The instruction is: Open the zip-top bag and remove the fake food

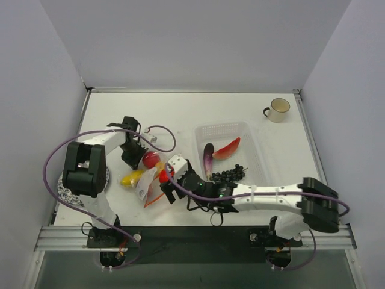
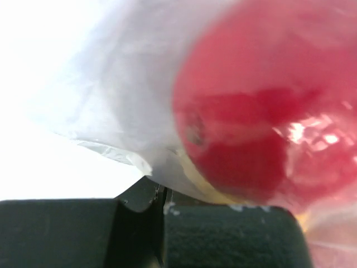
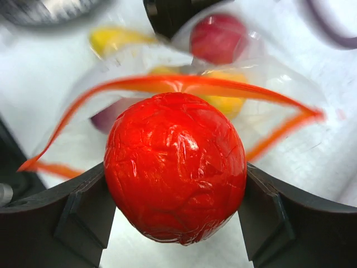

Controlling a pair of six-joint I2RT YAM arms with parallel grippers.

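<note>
I have my right gripper (image 3: 175, 212) clamped on 1 red-orange ball (image 3: 175, 167), both fingers pressed against its sides, just in front of the mouth of the bag (image 3: 268, 78), where the orange zip strip (image 3: 184, 84) gapes wide. My left gripper (image 2: 163, 223) pinches the bag's far end (jaws closed on the plastic). A darker red fruit (image 3: 217, 36) and yellow pieces (image 3: 226, 103) lie inside the bag, which sits left of the basket (image 1: 252, 141).
</note>
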